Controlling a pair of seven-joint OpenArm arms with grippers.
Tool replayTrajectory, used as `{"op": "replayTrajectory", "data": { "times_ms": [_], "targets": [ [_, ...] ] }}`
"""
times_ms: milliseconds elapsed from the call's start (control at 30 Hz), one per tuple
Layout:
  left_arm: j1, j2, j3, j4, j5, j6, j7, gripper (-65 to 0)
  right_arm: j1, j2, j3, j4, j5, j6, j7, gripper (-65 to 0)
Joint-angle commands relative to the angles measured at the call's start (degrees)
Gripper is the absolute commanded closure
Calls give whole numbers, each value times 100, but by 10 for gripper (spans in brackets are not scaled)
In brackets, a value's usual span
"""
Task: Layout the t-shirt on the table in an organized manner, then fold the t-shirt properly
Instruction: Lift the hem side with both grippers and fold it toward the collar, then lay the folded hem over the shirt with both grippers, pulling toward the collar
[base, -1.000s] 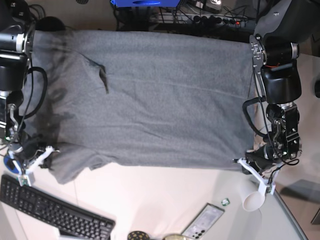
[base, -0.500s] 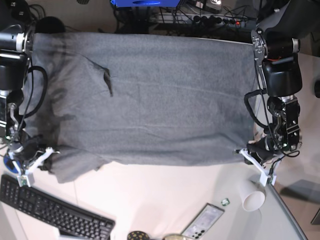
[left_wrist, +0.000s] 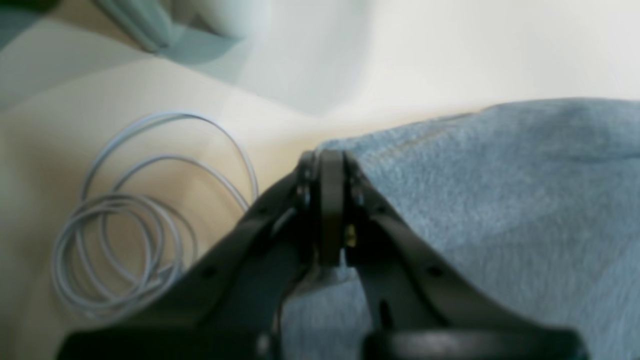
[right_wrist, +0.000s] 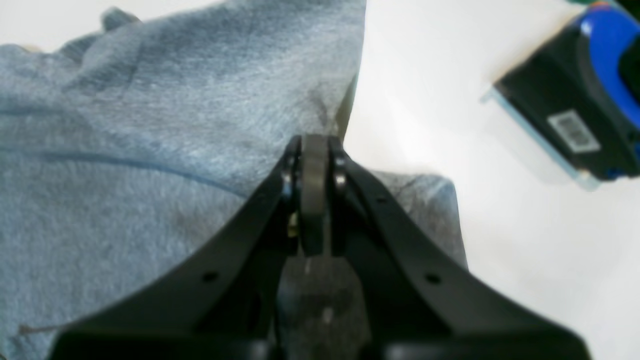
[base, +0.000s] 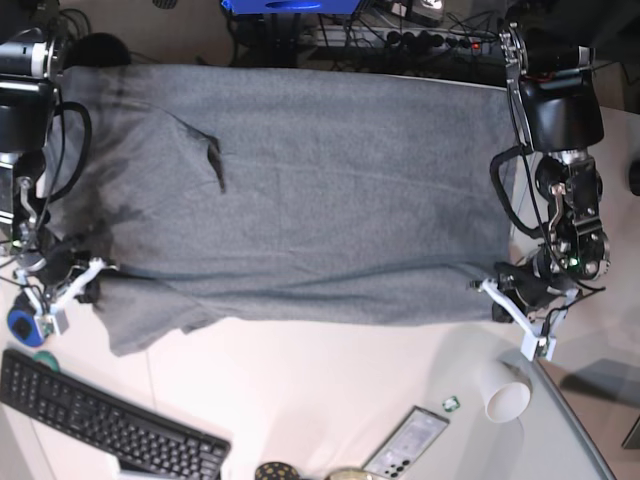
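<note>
The left pincer (base: 500, 303) and right pincer (base: 82, 277) are each clamped on an edge of the t-shirt (base: 300, 190), which is spread nearly flat across the counter (base: 330, 400), so layout is judged almost done and folding already begun.

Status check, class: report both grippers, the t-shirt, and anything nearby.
Left gripper, right gripper: shut on t-shirt edge. Shirt spread wide. Paper cup, keyboard nearby.

bare table (base: 330, 385) stretch between keyboard (base: 105, 425) and cup (base: 506, 399).
</note>
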Motion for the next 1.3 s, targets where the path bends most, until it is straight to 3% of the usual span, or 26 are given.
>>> {"op": "replayTrajectory", "data": {
  "times_ms": [0, 167, 300, 467, 633, 733, 867, 1000, 1267],
  "targets": [
    [-11, -68, -23, 133, -21, 16, -32, 0, 121, 105, 20, 105, 34, 11, 76, 0],
    [341, -77, -23, 317, -21, -2, -23, 0, 103, 105, 46, 193, 34, 11, -276, 0],
    [701, -86, -23, 722, -21, -283, -14, 0, -169, 105, 73, 817, 34, 11, -724, 0],
    [903, -86, -23, 827, -21, -301, 135, 0, -424, 96, 90, 1512, 34, -15, -1445, 0],
    [1079, -183, -31, 1030, -30, -301, 135, 0, -793, 61, 117, 2048, 51, -24, -1762, 0],
    [1097, -209, -31, 1232, -30, -309, 144, 0, -960, -115, 477, 2312, 43, -24, -1832, 0],
    [1106, -279, -31, 1328, -30, -309, 346, 0, -1039, -203, 917, 2549, 43, 2, -2324, 0],
    [1211, -244, -23, 1399, -30, -309, 425, 0, -1312, -246, 943, 2910, 43, 2, -2421, 0],
    [1501, -227, -14, 1610, -30, -309, 425, 0, -1593, -677, 978, 3200, 43, -15, -2676, 0]
  ]
}}
